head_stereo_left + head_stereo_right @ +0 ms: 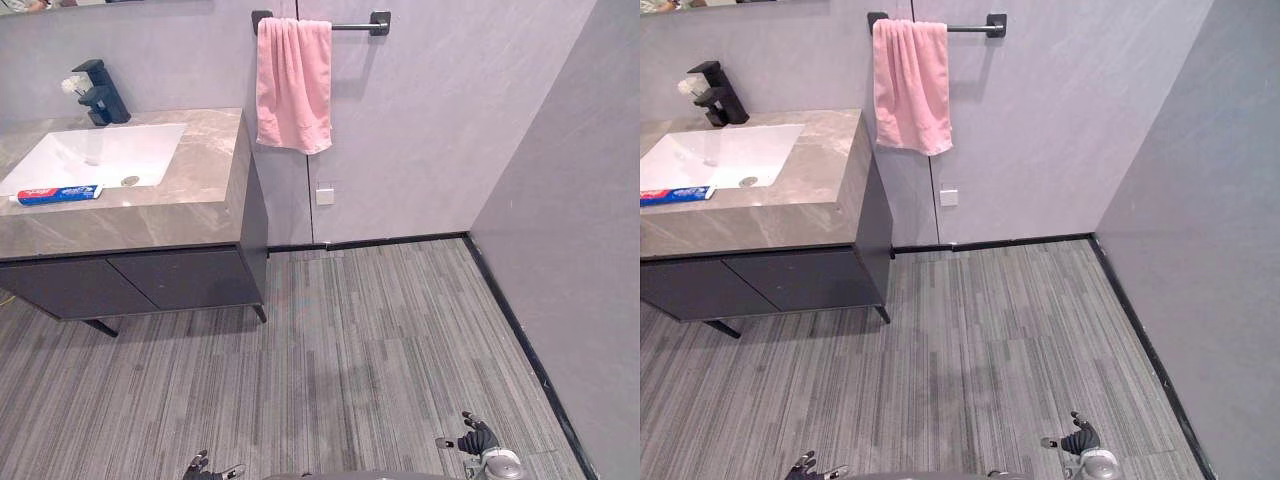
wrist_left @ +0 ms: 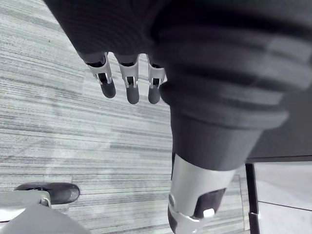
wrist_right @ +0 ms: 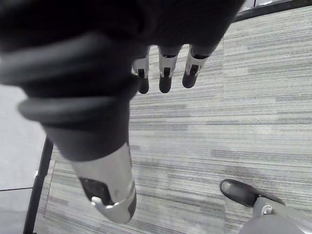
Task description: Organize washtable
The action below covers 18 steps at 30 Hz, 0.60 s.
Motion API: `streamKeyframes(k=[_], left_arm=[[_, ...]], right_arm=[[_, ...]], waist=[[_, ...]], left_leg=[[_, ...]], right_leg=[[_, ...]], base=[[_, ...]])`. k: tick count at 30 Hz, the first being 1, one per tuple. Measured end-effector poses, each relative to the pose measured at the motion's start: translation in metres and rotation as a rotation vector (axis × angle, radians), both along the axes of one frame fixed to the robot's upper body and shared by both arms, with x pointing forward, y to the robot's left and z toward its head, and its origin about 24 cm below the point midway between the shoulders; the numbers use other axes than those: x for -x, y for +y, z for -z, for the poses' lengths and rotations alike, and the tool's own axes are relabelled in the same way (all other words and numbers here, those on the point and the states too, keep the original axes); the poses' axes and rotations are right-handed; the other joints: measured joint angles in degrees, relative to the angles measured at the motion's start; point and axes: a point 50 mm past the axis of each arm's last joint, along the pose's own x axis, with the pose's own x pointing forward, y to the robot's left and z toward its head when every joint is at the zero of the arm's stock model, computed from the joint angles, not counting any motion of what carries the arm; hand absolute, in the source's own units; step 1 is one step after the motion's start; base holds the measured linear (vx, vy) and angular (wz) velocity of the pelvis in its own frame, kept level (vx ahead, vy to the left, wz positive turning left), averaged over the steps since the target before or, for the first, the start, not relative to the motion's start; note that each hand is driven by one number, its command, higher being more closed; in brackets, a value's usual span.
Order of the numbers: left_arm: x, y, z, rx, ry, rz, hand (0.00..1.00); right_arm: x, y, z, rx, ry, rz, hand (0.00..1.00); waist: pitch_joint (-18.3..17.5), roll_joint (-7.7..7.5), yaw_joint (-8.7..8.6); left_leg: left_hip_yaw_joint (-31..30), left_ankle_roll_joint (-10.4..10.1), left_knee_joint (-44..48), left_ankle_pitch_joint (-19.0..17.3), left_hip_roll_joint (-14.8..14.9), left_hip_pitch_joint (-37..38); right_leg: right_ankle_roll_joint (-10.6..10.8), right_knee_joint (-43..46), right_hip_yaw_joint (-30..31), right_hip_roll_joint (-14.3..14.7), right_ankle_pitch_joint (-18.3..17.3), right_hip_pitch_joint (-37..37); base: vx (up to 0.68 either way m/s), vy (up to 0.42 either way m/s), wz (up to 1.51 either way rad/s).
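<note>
task barely begun, by my reading. the washtable (image 1: 190, 215) sits upper left, well apart from both hands. left hand (image 1: 205, 467) and right hand (image 1: 478, 438) hang at the lower edge, fingers relaxed, holding nothing. toothpaste (image 1: 58, 194) lies along the sink (image 1: 110, 150) front rim; the basin shows just its drain (image 1: 130, 181). next move likely: step closer, reach for the toothpaste.

Red-blue toothpaste tube (image 1: 57, 194) lying flat on washtable (image 1: 205, 170) counter, along sink (image 1: 100, 152) front rim.
</note>
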Motion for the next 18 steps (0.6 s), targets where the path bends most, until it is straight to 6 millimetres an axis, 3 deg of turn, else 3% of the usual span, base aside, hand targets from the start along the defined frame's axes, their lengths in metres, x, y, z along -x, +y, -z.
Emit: streamKeyframes(k=[18], left_arm=[[0.005, -0.004, 0.002, 0.026, 0.012, 0.006, 0.00]], right_arm=[[0.010, -0.010, 0.002, -0.021, 0.017, 0.113, 0.00]], waist=[[0.0, 0.53, -0.03]], left_leg=[[0.3, 0.0, 0.0, 0.0, 0.2, -0.4]], right_leg=[[0.0, -0.3, 0.1, 0.2, 0.0, -0.5]], base=[[0.00, 0.000, 0.00]])
